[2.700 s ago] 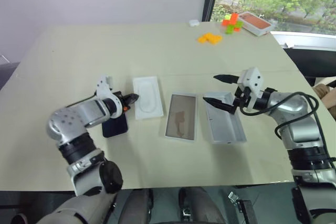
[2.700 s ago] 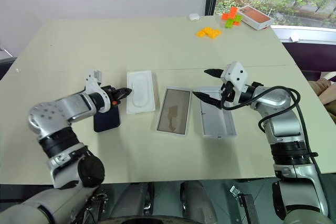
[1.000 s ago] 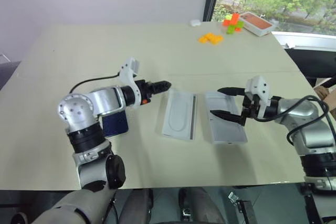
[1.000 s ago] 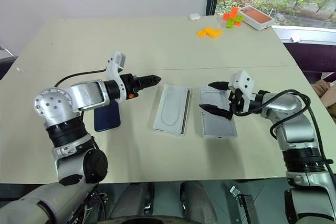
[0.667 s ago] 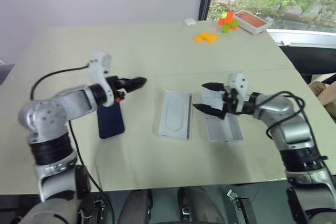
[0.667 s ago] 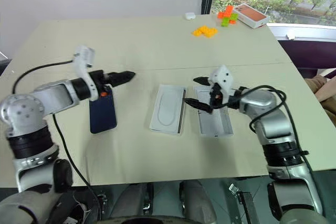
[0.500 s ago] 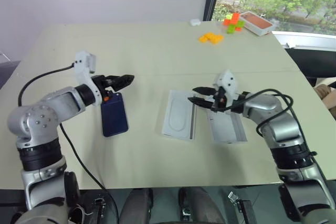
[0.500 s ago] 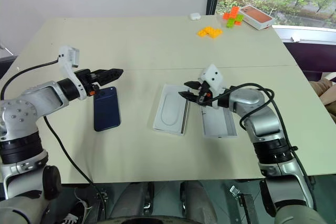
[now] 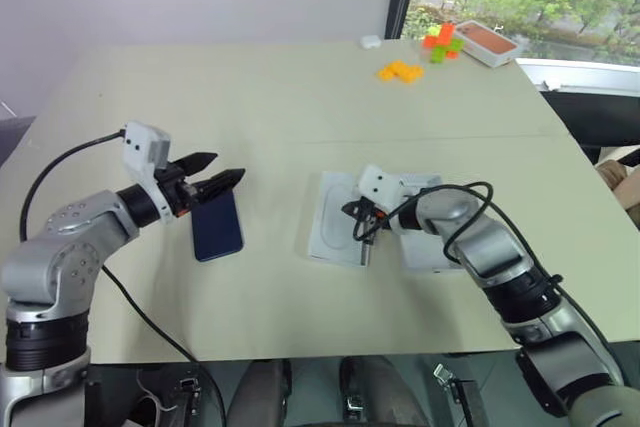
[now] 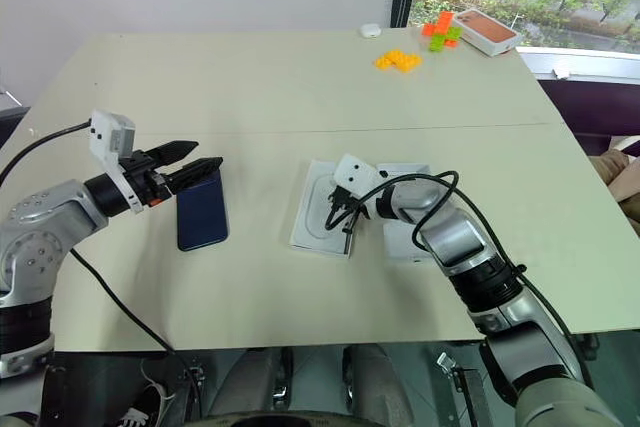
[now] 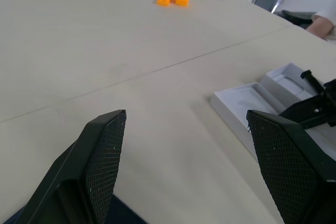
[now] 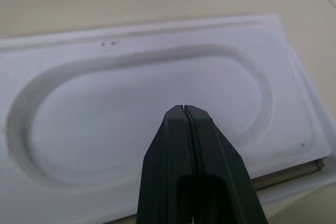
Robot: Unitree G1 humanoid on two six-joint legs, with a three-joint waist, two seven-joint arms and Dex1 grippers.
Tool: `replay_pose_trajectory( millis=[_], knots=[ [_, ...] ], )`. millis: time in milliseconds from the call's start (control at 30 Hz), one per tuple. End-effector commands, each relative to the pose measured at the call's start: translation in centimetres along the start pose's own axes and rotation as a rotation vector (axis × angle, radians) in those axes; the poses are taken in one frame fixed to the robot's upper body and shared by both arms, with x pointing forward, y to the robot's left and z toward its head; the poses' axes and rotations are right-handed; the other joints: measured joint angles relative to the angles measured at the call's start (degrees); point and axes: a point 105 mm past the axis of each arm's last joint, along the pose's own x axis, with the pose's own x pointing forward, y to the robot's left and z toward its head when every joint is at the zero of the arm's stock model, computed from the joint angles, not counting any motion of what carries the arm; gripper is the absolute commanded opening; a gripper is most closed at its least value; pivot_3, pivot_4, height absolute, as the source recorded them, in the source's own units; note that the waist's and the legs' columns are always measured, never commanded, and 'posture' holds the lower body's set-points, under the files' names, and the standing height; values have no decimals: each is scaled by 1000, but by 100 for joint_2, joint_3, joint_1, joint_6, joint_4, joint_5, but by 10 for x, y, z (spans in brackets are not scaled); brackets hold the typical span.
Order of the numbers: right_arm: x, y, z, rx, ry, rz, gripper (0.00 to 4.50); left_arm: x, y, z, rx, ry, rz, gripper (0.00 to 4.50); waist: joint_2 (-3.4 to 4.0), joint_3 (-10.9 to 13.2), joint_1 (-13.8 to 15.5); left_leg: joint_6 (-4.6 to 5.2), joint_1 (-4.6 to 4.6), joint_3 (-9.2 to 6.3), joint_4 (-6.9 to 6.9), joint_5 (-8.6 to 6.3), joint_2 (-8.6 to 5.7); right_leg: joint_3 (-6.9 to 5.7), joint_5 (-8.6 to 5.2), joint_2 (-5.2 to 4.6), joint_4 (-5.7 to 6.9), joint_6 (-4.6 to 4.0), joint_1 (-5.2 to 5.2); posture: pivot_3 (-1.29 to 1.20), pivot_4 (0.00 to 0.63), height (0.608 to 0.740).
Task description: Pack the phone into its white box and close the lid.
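The dark blue phone [image 9: 217,228] lies flat on the table at the left. My left gripper [image 9: 228,167] hovers open just above its far end, holding nothing. The white box [image 9: 322,252] sits mid-table; a white insert [image 12: 131,103] with an oval recess covers its floor. My right gripper [image 9: 362,236] is shut, with nothing between the fingers, its tip over the insert's middle. The lid [image 9: 428,253] lies open side up just right of the box, partly behind my right arm.
Orange blocks [image 9: 399,72], orange and green blocks [image 9: 440,41], a red-topped box [image 9: 488,43] and a small white case [image 9: 370,43] lie near the far right table edge. A black cable [image 9: 60,157] loops from my left wrist.
The insert went from beside the box into it. My left gripper pulled back left to above the phone. My right gripper moved left from the lid to the insert and shut.
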Motion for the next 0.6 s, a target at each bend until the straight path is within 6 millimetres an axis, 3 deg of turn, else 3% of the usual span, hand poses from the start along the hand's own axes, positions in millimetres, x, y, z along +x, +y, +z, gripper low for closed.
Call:
replay_pose_trajectory(
  millis=[33,433,600],
  knots=[
    [-7,-1,19,-90,-10,-7,24,-1,-2,12,45,-35,-8,3885,0,0,-1,1,0,0,0,-1,0,0,0,1,0,0,0,0,150,740],
    [-16,-4,10,-261,105,11,24,2,-1,13,67,-35,15,3885,0,0,-6,6,-2,0,0,-3,1,-2,0,5,0,1,-2,0,150,740],
    [-17,-9,33,-268,28,-9,24,3,0,13,66,-39,25,3885,0,0,-25,6,-2,1,1,-3,2,-2,0,5,0,1,-2,0,150,740]
  ],
)
